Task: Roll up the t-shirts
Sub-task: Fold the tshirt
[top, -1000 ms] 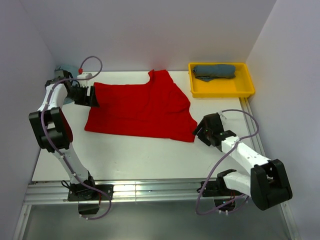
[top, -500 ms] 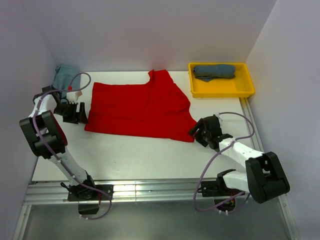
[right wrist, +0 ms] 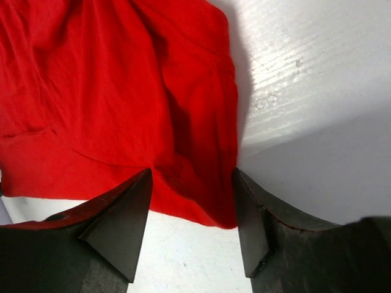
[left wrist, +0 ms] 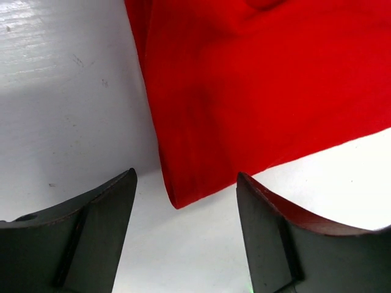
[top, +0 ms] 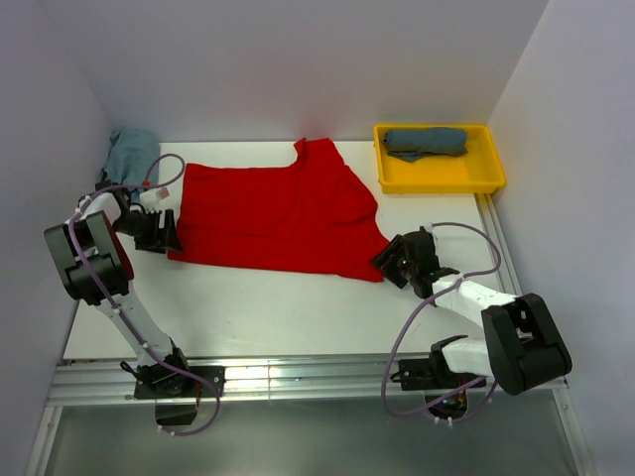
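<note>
By the look of it one slate blue-grey t-shirt (top: 427, 141) lies rolled in the yellow tray (top: 437, 184) at the worktop's (top: 258, 307) far right corner, while the red t-shirt (top: 278, 218) lies flat mid-worktop and the pale teal t-shirt (top: 129, 154) is heaped at the far left corner. The left pincer (top: 164, 230) stands wide around the red shirt's near left corner. The right pincer (top: 395, 263), jaws apart and gripping nothing, straddles its near right corner.

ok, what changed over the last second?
Left gripper came back from the red t-shirt's far-left edge and is now open at its near-left corner. Right gripper edged left to the near-right corner, open. Nothing gripped. Red t-shirt, blue-grey t-shirt in the yellow tray and teal t-shirt lie unchanged.
</note>
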You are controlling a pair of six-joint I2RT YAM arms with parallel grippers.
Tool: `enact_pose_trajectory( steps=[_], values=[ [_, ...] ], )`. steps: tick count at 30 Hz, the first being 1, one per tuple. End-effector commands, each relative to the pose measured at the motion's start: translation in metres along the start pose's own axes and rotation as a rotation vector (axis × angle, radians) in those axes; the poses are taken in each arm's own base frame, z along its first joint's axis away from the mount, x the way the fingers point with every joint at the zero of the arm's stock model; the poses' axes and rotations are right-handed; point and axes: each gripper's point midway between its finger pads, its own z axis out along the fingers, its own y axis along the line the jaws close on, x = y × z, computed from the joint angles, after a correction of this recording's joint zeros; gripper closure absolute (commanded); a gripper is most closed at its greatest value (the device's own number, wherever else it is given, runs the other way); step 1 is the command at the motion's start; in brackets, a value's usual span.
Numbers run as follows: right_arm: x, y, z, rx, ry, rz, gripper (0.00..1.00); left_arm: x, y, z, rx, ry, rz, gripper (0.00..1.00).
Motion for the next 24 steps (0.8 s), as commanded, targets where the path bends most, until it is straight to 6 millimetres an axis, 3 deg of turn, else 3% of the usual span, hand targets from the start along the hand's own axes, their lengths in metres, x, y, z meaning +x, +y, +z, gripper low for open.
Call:
enact_pose_trajectory(
  steps=[1, 5, 9, 10, 13, 17, 24],
  values=[
    [0.014, -0.023, 0.0, 0.065, 0.044, 0.006, 0.38, 0.004, 0.004, 0.007, -0.02, -0.008, -0.011, 0.28],
    [0.015, -0.022, 0.001, 0.074, 0.053, 0.003, 0.46, 0.006, 0.004, 0.01, -0.015, -0.013, -0.022, 0.41],
    [0.014, -0.023, 0.001, 0.085, 0.053, -0.006, 0.54, 0.003, -0.002, 0.006, -0.003, -0.027, -0.013, 0.63],
    [0.014, -0.023, 0.0, 0.086, 0.05, -0.005, 0.67, 0.003, -0.003, 0.004, -0.005, -0.029, -0.012, 0.66],
    [0.01, -0.022, -0.002, 0.095, 0.04, -0.019, 0.88, 0.003, -0.006, -0.001, -0.006, -0.034, 0.0, 0.81],
    [0.011, -0.026, -0.007, 0.135, 0.061, -0.041, 1.0, 0.004, -0.009, -0.008, -0.017, -0.035, 0.024, 1.0],
    [0.009, -0.026, -0.024, 0.16, 0.072, -0.074, 1.0, 0.022, -0.014, -0.017, -0.049, 0.003, 0.045, 1.0]
  ],
)
